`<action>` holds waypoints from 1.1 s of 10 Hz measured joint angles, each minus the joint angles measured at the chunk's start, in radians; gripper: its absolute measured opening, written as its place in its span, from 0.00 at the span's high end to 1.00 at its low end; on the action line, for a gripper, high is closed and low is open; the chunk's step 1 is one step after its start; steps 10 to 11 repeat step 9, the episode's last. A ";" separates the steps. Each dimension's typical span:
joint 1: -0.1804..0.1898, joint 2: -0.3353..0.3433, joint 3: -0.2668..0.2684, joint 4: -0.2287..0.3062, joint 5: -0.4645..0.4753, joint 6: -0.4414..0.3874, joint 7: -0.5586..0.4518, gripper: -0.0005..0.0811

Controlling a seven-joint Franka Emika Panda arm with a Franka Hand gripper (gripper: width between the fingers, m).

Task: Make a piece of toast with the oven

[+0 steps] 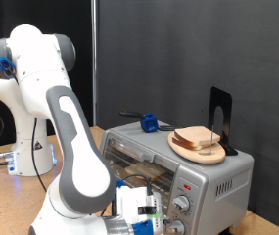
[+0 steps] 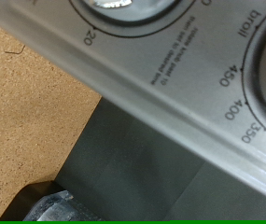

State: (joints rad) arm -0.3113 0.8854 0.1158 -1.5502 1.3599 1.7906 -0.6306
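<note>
The silver oven (image 1: 212, 176) stands at the exterior view's lower right. On its roof a round wooden plate (image 1: 181, 149) carries stacked slices of toast (image 1: 200, 139). A tan shape (image 1: 139, 176) shows in the oven's front, partly hidden by my arm. My gripper (image 1: 142, 211) hangs low in front of the oven, close to the knobs (image 1: 183, 206). The upper right of the wrist view is filled by the oven's control panel (image 2: 170, 84), very close, with dial marks 20, 350, 400, 450 and broil. A grey blurred part (image 2: 63, 207), perhaps a finger, sits at that frame's edge. Nothing shows between the fingers.
A blue-handled tool (image 1: 149, 123) lies on the oven's roof beside the plate, and a black bracket (image 1: 220, 117) stands behind it. The wooden table (image 2: 30, 121) runs under the oven. My white arm (image 1: 75, 147) blocks the oven's left part. A dark curtain hangs behind.
</note>
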 joint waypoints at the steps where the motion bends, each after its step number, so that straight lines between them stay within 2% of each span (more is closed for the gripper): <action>1: -0.008 -0.003 -0.001 -0.004 -0.002 -0.024 0.001 0.38; 2: -0.021 -0.017 -0.006 -0.019 -0.015 -0.063 0.026 0.14; 3: -0.036 -0.042 -0.015 -0.044 -0.032 -0.103 0.051 0.14; 4: -0.050 -0.074 -0.027 -0.073 -0.053 -0.132 0.071 0.03; 7: -0.069 -0.182 -0.076 -0.175 -0.098 -0.138 0.089 0.01; 9: -0.087 -0.244 -0.104 -0.233 -0.115 -0.171 0.098 0.00; 11: -0.087 -0.244 -0.104 -0.233 -0.115 -0.171 0.098 0.00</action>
